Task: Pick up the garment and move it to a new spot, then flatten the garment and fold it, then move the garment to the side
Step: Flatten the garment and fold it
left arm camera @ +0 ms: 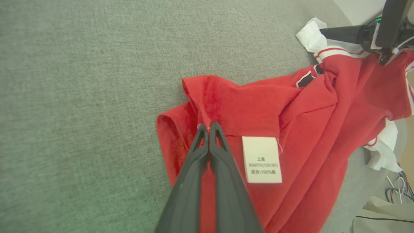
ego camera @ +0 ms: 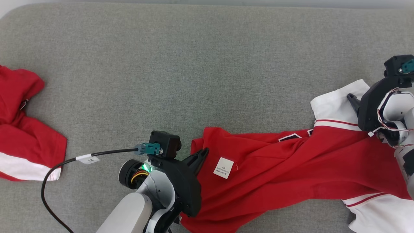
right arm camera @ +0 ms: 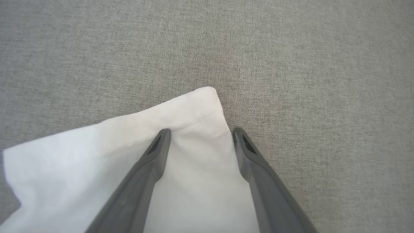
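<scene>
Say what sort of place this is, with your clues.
Probably a robot garment-folding workbench: a broad grey fabric-covered surface, a red and white jersey lying across it, a second red garment at the left.

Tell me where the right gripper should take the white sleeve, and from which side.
Pinch the white sleeve at its hemmed cuff corner, coming outward from the red shirt body, the way the open right gripper points. The sleeve lies flat, so that free corner looks easiest to gather.

pale left forearm (ego camera: pixel 129 213) bears a black pincer (ego camera: pixel 204 150)
</scene>
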{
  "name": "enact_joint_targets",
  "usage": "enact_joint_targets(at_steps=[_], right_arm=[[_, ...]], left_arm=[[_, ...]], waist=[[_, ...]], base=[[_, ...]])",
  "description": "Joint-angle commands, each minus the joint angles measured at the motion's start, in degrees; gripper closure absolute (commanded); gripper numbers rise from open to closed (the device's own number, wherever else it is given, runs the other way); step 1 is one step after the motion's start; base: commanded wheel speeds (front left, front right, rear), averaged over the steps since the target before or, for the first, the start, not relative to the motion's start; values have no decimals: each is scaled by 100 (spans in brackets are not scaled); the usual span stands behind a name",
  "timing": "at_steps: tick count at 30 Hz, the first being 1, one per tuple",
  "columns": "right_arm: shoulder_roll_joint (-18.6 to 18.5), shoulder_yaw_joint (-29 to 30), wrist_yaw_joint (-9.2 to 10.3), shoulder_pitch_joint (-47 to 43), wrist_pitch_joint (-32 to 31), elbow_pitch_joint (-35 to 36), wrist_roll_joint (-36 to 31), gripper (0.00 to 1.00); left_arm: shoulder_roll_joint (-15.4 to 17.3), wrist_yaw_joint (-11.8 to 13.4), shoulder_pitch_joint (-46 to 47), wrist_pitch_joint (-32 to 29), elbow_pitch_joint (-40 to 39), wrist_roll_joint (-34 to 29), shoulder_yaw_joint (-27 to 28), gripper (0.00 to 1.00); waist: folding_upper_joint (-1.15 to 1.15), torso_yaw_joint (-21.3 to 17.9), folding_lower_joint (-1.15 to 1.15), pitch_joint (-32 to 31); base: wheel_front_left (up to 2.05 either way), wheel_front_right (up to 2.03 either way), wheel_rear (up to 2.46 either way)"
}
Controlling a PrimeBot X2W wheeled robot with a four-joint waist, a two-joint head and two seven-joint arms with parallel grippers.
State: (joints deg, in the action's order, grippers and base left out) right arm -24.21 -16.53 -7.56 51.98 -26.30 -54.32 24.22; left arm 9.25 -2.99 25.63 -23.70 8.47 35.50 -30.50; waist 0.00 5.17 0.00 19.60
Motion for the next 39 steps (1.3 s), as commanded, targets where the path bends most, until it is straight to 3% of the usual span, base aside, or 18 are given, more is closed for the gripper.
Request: enact_joint_targets(at_steps=[1, 2, 3, 5, 6, 13, 20, 28, 30, 32, 35, 39], right_arm=[[-42, -55, 15, -105, -108, -111, 43, 0], [-42, -55, 15, -105, -108, -111, 43, 0], [-51, -65, 15, -117, -125, -126, 94, 17], [-67, -147, 15, -132, -109, -69, 155, 88], [-90, -197, 15, -127, -40, -14, 181, 100], [-340, -250, 15, 132, 527, 198, 125, 100], [-137, -53, 15, 674, 1418, 609, 215, 100], [457, 543, 15, 2075, 2040, 1088, 727, 100], [660, 736, 14, 2517, 2128, 1219, 996, 100], [604, 666, 14, 2983, 2257, 1370, 842, 100], [757, 971, 14, 3665, 2649, 1424, 802, 100], [880, 1322, 14, 4456, 3340, 1444, 524, 100]], left_arm=[[-22, 1, 22, 45, -7, 53, 4, 100], [-22, 1, 22, 45, -7, 53, 4, 100], [-32, -3, 30, 48, -5, 65, 11, 100], [-32, -5, 42, 54, 4, 83, 15, 100], [-32, -4, 46, 63, 11, 97, 22, 100], [-112, -15, 128, 307, 97, 215, 163, 100], [-313, -81, 624, 705, 209, 908, 852, 100], [-258, 26, 2373, 560, 474, 1906, 2065, 100], [-59, 98, 2872, 498, 578, 2018, 2355, 100], [161, 139, 3413, 486, 606, 1933, 2505, 100], [248, 244, 4248, 841, 602, 1898, 2837, 100], [220, 150, 5234, 1548, 673, 1896, 3219, 100]], waist=[[0, 28, 0, 24], [0, 28, 0, 24], [0, 34, 0, 29], [0, 31, 0, 48], [0, 19, 0, 58], [0, -94, 0, 98], [0, -318, 0, 259], [0, -750, 0, 801], [0, -892, 0, 988], [0, -1032, 0, 1205], [0, -1175, 0, 1486], [0, -1311, 0, 1756]], base=[[0, 0, 0], [0, 0, 0], [0, 0, 0], [0, 0, 0], [0, 0, 0], [0, 0, 0], [0, 0, 0], [0, 0, 0], [0, 0, 0], [0, 0, 0], [0, 0, 0], [0, 0, 0]])
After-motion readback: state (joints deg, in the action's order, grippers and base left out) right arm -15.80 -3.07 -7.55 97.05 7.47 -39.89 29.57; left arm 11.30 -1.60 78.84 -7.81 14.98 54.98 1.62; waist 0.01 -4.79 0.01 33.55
